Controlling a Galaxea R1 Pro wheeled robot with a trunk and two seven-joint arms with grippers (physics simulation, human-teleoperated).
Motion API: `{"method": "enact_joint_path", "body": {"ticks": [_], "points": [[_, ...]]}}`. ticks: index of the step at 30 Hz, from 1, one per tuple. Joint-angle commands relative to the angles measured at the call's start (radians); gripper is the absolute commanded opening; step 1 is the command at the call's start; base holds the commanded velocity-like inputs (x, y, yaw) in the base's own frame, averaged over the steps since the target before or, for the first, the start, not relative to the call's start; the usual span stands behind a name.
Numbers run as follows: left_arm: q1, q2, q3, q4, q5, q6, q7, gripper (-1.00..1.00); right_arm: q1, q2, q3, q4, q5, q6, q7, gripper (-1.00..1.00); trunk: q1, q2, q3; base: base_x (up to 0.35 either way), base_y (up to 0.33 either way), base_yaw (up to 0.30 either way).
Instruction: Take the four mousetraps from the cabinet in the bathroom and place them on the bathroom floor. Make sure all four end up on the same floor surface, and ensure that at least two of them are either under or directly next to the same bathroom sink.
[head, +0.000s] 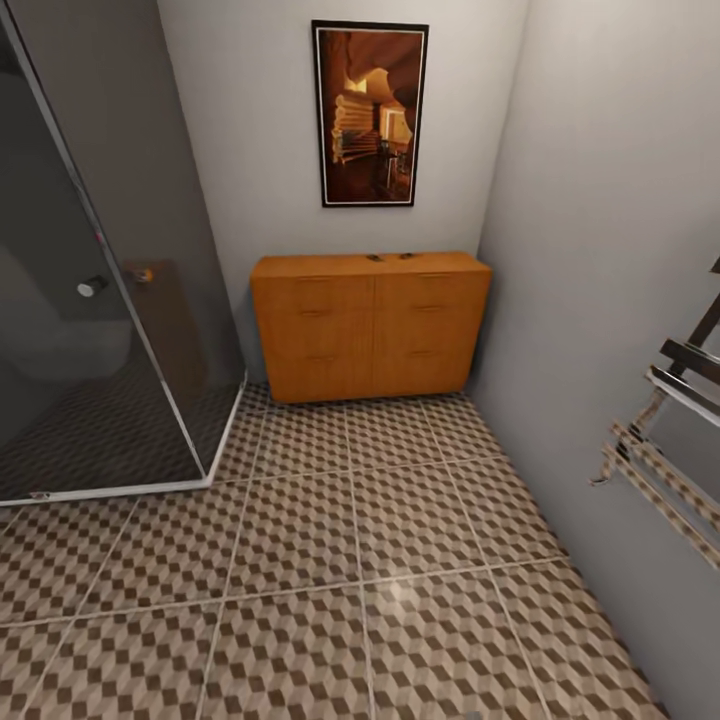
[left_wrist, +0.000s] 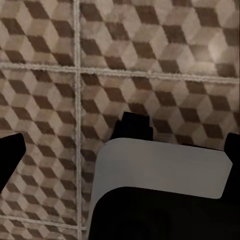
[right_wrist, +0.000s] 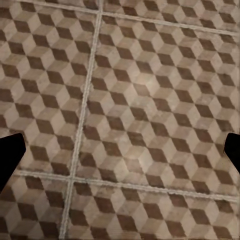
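- Small dark mousetraps (head: 390, 257) lie flat on top of the orange wooden drawer cabinet (head: 370, 325), far wall.
- Cube-patterned brown-beige tiled bathroom floor (head: 330, 560) spreads near.
- Both grippers' jaws spread wide, holding nothing.

Even, soft light fills the room, with no hard shadows anywhere. A pale sheen sits on the floor (head: 400, 600) tiles well in front of the cabinet (head: 370, 325), and a faint dark band hugs the cabinet's foot. The glass shower screen (head: 110, 300) to the cabinet's left reads smoky and dim, mirroring the orange wood. The chrome rail (head: 665, 470) on the right wall reflects the tile pattern. Both wrist views look coarse and blurry, tile edges smeared; straight lines splay at the head view's edges.
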Motion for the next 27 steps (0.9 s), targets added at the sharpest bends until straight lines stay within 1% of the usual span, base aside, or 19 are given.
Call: {"method": "enact_joint_path", "body": {"ticks": [1, 11, 17, 27], "points": [[-0.001, 0.001, -0.008, -0.005, 0.006, 0.000, 0.008, 1.00, -0.001, 0.000, -0.006, 0.002, 0.011, -0.002, -0.007, 1.00, 0.001, 0.000, -0.001, 0.336, -0.057, 0.000], [-0.001, 0.000, -0.008, -0.005, 0.006, 0.000, 0.008, 1.00, -0.001, -0.003, -0.006, 0.002, 0.010, -0.002, -0.008, 1.00, 0.001, 0.000, -0.001, 0.331, -0.117, 0.000], [-0.001, 0.000, -0.008, -0.005, 0.006, 0.000, 0.008, 1.00, -0.001, -0.008, -0.007, 0.000, 0.000, 0.001, -0.008, 1.00, 0.001, 0.000, -0.001, 0.326, -0.144, 0.000], [-0.001, 0.000, -0.008, -0.005, 0.006, 0.000, 0.008, 1.00, -0.001, -0.006, -0.007, 0.001, 0.008, 0.004, -0.008, 1.00, 0.001, 0.000, -0.001, 0.326, -0.145, 0.000]]}}
